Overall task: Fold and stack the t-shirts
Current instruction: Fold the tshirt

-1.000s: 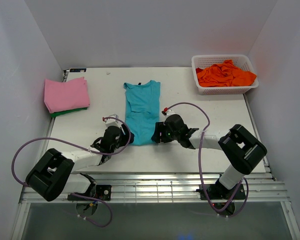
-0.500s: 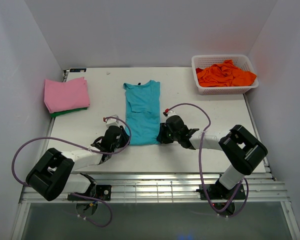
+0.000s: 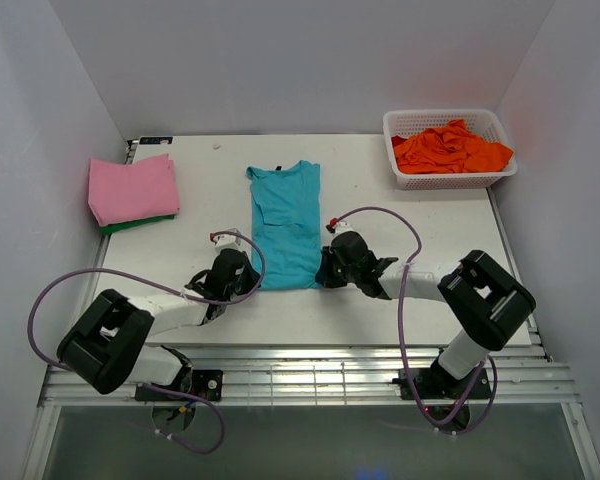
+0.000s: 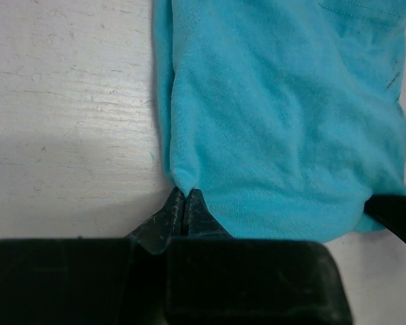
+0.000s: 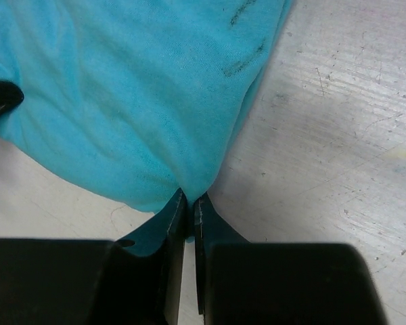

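Observation:
A teal t-shirt (image 3: pixel 285 222) lies folded into a long strip in the middle of the table, collar at the far end. My left gripper (image 3: pixel 252 280) is shut on its near left hem corner (image 4: pixel 183 183). My right gripper (image 3: pixel 322 272) is shut on the near right hem corner (image 5: pixel 189 186). Both sets of fingers pinch the cloth at table level. A folded pink t-shirt (image 3: pixel 132 188) rests on a green one (image 3: pixel 138 223) at the far left. Orange t-shirts (image 3: pixel 450 147) fill the basket.
The white lattice basket (image 3: pixel 450 179) stands at the far right corner. White walls close in the table on three sides. In the left wrist view the right gripper's fingertip (image 4: pixel 396 211) shows at the right edge.
Both grippers have moved in to the teal shirt's near hem corners and closed on them. The near end of the shirt has stayed in place.

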`<state>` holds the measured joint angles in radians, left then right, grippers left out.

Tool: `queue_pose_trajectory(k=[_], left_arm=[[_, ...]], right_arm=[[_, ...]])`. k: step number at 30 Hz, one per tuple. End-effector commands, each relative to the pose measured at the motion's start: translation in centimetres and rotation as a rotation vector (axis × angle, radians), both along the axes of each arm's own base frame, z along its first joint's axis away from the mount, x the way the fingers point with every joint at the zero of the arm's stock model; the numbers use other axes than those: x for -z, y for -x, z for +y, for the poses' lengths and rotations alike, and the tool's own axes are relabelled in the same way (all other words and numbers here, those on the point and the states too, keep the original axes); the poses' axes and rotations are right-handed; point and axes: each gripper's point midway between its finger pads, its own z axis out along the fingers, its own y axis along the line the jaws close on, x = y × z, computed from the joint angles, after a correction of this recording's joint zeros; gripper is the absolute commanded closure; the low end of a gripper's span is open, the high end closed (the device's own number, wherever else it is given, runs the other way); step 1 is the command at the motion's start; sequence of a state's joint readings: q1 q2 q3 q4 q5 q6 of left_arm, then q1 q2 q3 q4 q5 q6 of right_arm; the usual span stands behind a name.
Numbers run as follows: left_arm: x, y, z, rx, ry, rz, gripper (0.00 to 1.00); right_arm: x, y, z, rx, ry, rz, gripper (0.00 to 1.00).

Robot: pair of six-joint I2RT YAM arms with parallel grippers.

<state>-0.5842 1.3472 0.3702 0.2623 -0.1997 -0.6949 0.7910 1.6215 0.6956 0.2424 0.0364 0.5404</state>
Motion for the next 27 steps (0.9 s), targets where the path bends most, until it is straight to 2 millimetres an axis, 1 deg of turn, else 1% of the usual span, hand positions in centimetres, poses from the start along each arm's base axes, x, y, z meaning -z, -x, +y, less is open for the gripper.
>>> queue_pose_trajectory(k=[1,2,3,4,5,6,7,8,9,10,11,12,13,14,15,16,17,18,19,20,21,22,23,24,25,27], left_arm=[[2.3,2.3,1.1,0.014,-0.055,0.100,1.00],[2.3,2.5,1.3,0.012,-0.060,0.104,1.00],[2.3,2.7,1.5,0.005,-0.064,0.109,1.00],[1.9,2.7,1.7,-0.011,-0.071,0.095,1.00],[2.0,3.2,1.9,-0.012,-0.079,0.112,1.00],[1.9,3.5,1.8,-0.009,-0.080,0.118,1.00],[1.5,3.7,1.5,-0.003,-0.071,0.113,1.00],[1.7,4.4,1.6,-0.015,-0.074,0.139,1.00],[1.9,5.4,1.6,-0.004,-0.089,0.164,1.00],[1.3,5.6,1.4,-0.023,-0.071,0.159,1.00],[1.6,6.6,1.6,-0.022,-0.092,0.186,1.00],[1.6,7.2,1.6,-0.027,-0.095,0.194,1.00],[1.4,8.1,0.9,0.001,-0.094,0.195,1.00],[1.1,8.9,0.9,-0.017,-0.082,0.208,1.00],[1.0,9.8,0.3,0.007,-0.075,0.216,1.00],[0.8,10.2,0.2,0.008,-0.068,0.222,1.00],[0.9,11.0,0.4,0.006,-0.079,0.244,1.00],[0.2,11.0,0.2,-0.019,-0.051,0.233,1.00],[0.0,11.4,0.0,-0.013,-0.049,0.233,1.00],[-0.1,11.7,0.2,-0.019,-0.060,0.241,1.00],[-1.0,11.5,-0.1,-0.028,-0.040,0.217,1.00],[-1.3,11.3,0.0,-0.039,-0.040,0.206,1.00],[-1.5,11.1,0.1,-0.049,-0.046,0.196,1.00],[-2.3,10.7,-0.1,-0.057,-0.039,0.176,1.00],[-2.7,10.0,0.2,-0.079,-0.055,0.143,1.00],[-3.6,9.1,0.3,-0.099,-0.070,0.108,1.00]], right_arm=[[1.0,1.4,-1.1,-0.011,0.071,0.015,0.91],[0.9,1.4,-1.2,-0.009,0.081,0.012,0.92],[0.9,2.0,-1.1,-0.021,0.094,0.013,0.92],[0.8,2.2,-1.0,-0.025,0.100,0.009,0.92],[0.7,2.3,-1.1,-0.021,0.112,0.002,0.92],[0.6,3.0,-1.0,-0.031,0.122,0.004,0.92],[0.6,3.4,-1.0,-0.033,0.128,0.008,0.92],[0.6,3.5,-1.1,-0.027,0.137,0.003,0.92],[0.3,4.2,-0.8,-0.039,0.138,-0.001,0.92],[0.4,4.7,-1.1,-0.038,0.152,0.008,0.92],[0.4,4.9,-1.4,-0.028,0.169,0.001,0.92],[0.0,5.5,-1.2,-0.039,0.168,-0.005,0.92],[0.0,5.9,-1.3,-0.039,0.174,-0.005,0.92],[0.1,6.4,-1.6,-0.032,0.175,-0.002,0.92],[0.0,7.3,-1.9,-0.040,0.184,0.006,0.92],[0.0,7.7,-2.0,-0.040,0.181,0.010,0.92],[0.0,8.0,-2.2,-0.036,0.185,0.012,0.92],[-0.2,8.7,-2.3,-0.035,0.175,0.015,0.92],[-0.3,9.0,-2.3,-0.034,0.174,0.014,0.92],[-0.4,9.2,-2.6,-0.021,0.181,0.015,0.92],[-0.9,9.6,-2.4,-0.027,0.171,0.005,0.92],[-1.3,9.6,-2.4,-0.025,0.169,-0.003,0.92],[-1.6,9.5,-2.5,-0.016,0.174,-0.012,0.92],[-2.2,9.3,-2.4,-0.013,0.164,-0.025,0.92],[-3.0,8.9,-2.0,-0.006,0.152,-0.042,0.92],[-4.1,8.2,-1.8,0.005,0.151,-0.076,0.92]])
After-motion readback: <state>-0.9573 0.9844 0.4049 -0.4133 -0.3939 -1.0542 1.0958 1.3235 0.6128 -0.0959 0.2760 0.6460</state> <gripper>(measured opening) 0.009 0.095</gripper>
